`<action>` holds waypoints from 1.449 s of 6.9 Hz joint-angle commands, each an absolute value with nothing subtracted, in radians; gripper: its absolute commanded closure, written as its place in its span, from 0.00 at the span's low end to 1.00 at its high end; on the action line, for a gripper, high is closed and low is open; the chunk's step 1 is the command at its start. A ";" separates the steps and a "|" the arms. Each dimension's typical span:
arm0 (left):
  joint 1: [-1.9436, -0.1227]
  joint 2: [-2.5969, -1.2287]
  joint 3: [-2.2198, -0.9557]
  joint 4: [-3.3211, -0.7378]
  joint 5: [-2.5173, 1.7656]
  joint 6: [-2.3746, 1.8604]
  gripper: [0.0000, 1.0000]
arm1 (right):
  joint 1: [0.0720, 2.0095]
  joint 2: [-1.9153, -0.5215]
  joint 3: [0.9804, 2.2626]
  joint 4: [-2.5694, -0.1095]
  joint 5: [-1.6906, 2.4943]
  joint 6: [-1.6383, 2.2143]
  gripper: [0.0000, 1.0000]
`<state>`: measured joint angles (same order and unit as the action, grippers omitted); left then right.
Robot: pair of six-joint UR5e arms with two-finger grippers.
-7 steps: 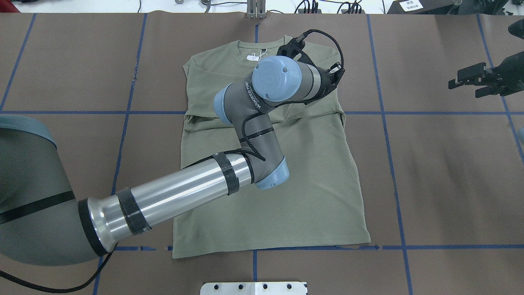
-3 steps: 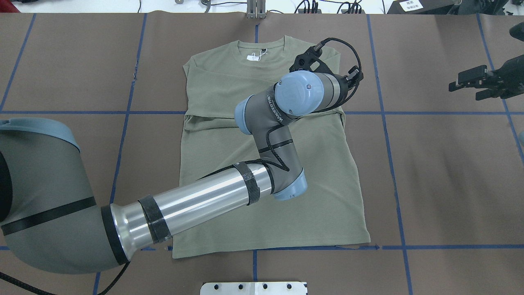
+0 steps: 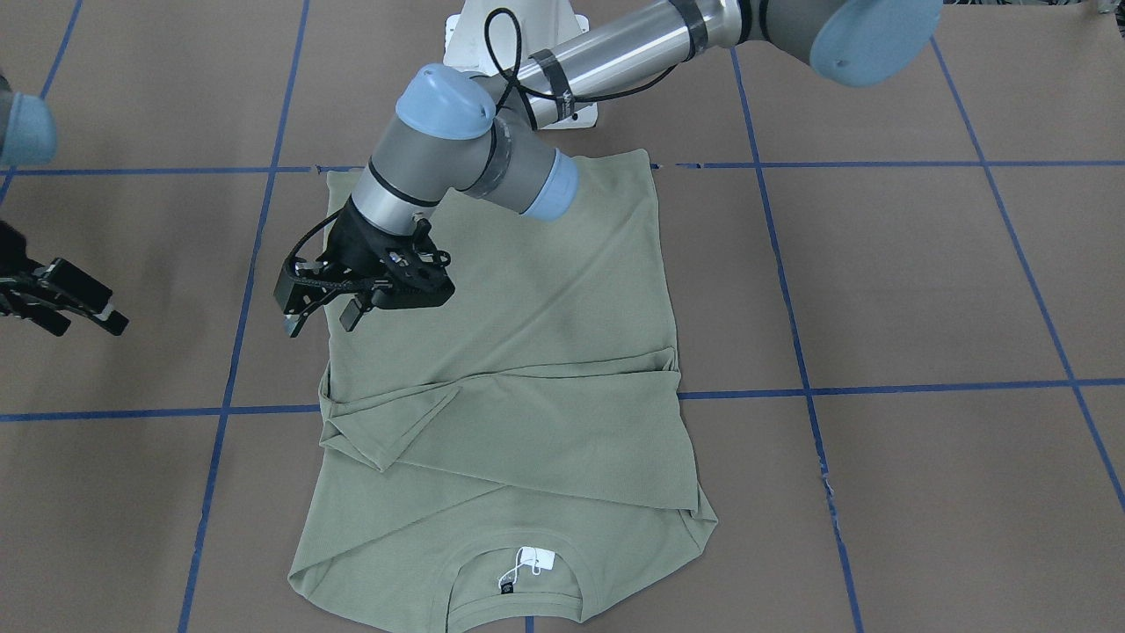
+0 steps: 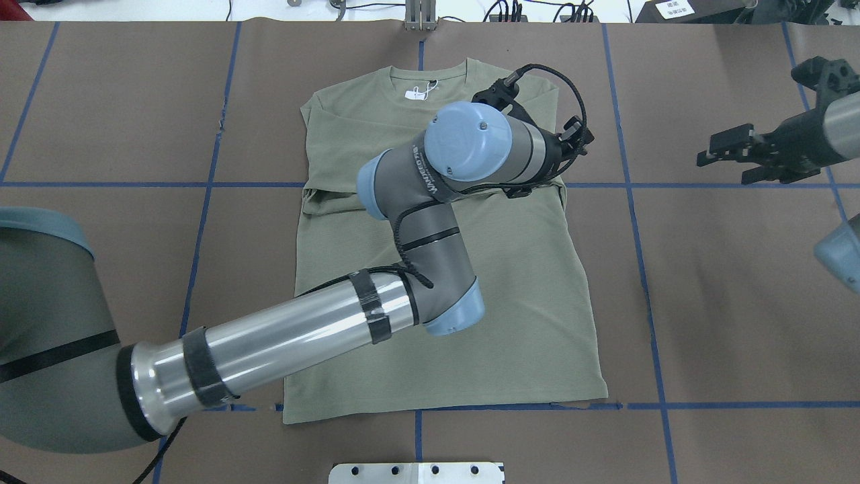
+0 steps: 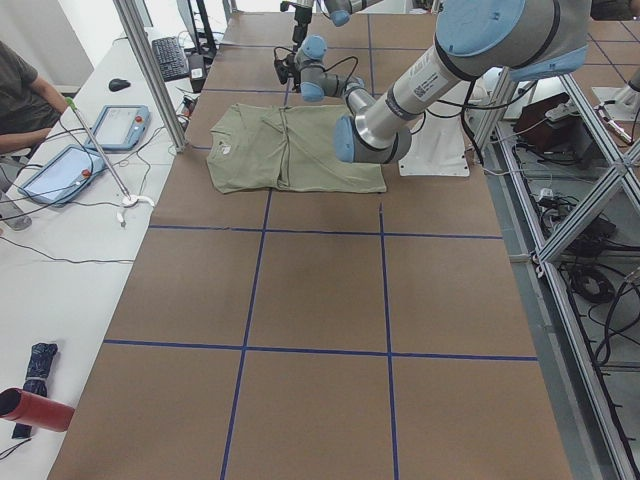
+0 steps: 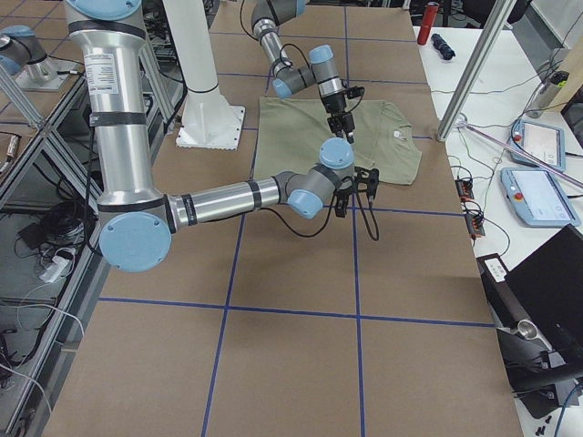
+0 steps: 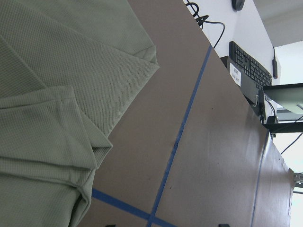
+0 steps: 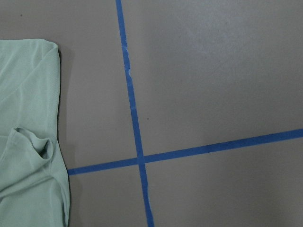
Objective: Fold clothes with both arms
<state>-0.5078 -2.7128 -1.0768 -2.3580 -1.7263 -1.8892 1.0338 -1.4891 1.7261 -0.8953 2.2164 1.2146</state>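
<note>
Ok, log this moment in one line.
shirt: flat, sleeves folded in | left gripper: open, empty, over shirt edge | right gripper: open, off shirt

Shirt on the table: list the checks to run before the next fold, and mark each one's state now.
1. Left gripper empty: ok; its fingers are open, no cloth between them.
2. Right gripper clear of the shirt: ok; open, over bare table beside it.
3. Sleeves folded in: ok; both lie across the chest.
4. Hem flat and straight: ok.
5. Both grippers at grasp points: not ok; only the left is over the shirt's edge.
6. Left gripper's gap above the cloth: cannot tell.
</note>
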 commanded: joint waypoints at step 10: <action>-0.526 -2.132 -1.781 -1.979 -1.865 -1.641 0.27 | 0.071 -1.635 2.120 -1.241 1.285 2.128 0.10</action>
